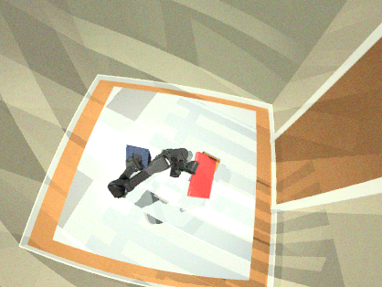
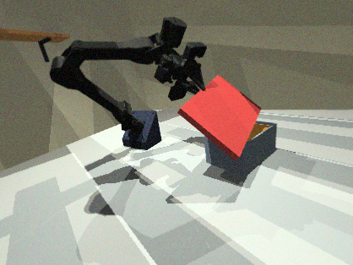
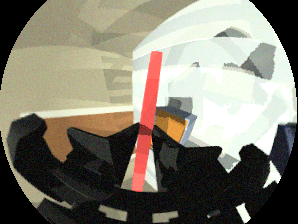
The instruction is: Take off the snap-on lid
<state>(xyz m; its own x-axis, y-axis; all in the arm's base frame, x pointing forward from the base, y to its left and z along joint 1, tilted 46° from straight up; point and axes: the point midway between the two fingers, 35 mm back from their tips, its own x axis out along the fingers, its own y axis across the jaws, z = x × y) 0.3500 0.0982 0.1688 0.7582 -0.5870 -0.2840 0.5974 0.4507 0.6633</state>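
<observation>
The red lid [image 1: 202, 179] [image 2: 221, 116] [image 3: 150, 95] is off the storage box and steeply tilted. My gripper [image 1: 196, 168] [image 2: 203, 89] [image 3: 145, 125] is shut on the lid's upper edge. In the wrist view the lid shows edge-on as a narrow strip between the fingers. The grey-blue storage box [image 2: 263, 145] [image 3: 189, 131] stands upright on the table, its orange inside partly showing. In the exterior view the lid hides the box's near upper part. Whether the lid's low edge touches the box I cannot tell.
The dark blue block at the arm's base [image 1: 137, 152] [image 2: 148, 127] stands on the white table [image 1: 160, 110] [image 2: 55, 228], to the box's left. An orange border [image 1: 64, 183] with a white edge surrounds the tabletop. A brown panel [image 1: 334, 132] with white edges is at the right in the top view.
</observation>
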